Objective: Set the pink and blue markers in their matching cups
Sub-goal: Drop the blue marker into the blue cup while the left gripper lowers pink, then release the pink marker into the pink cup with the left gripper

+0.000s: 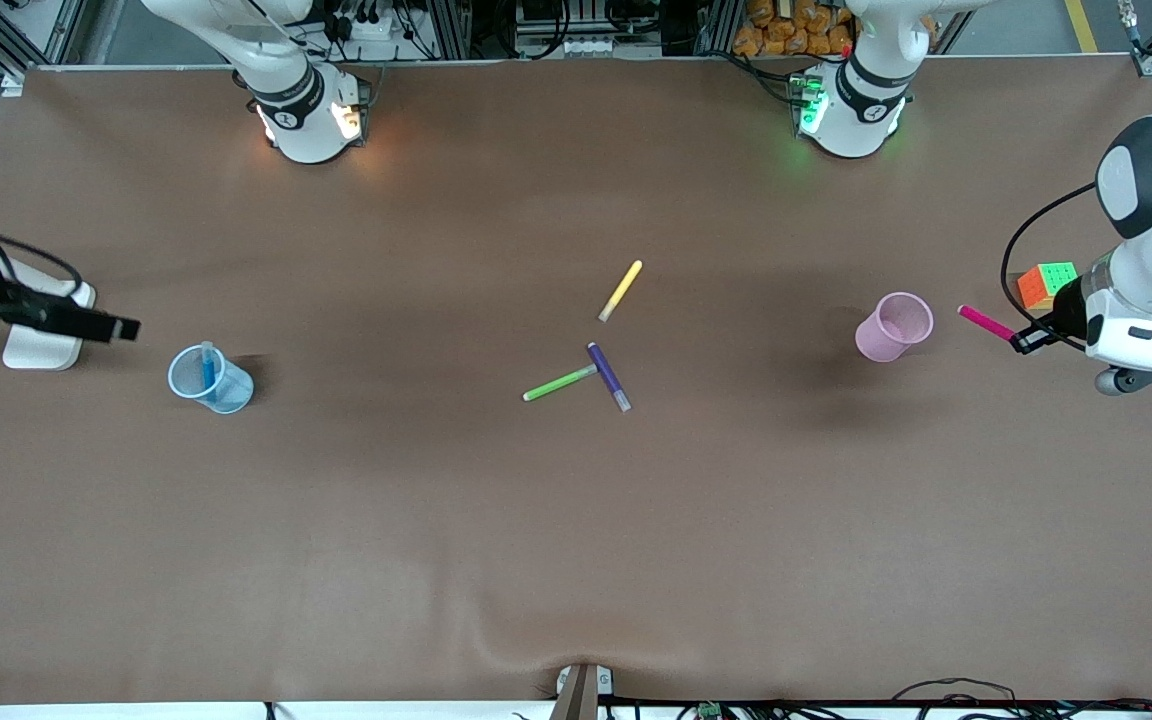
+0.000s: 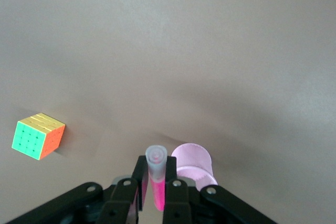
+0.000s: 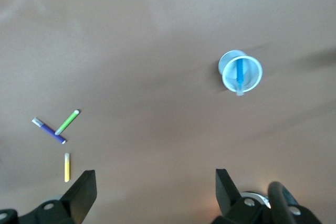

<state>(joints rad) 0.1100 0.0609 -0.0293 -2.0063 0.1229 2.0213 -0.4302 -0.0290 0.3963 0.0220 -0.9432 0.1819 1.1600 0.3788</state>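
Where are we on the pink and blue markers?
Done: blue marker stands in the blue cup; right gripper open above the table. In hand: left gripper shut on the pink marker, beside the pink cup. Left: dropping it in.

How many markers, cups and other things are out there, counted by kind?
Markers: 5 (pink marker, blue marker, yellow marker, green marker, purple marker)
Cups: 2 (blue cup, pink cup)
Puzzle cubes: 1 (puzzle cube)
Total: 8
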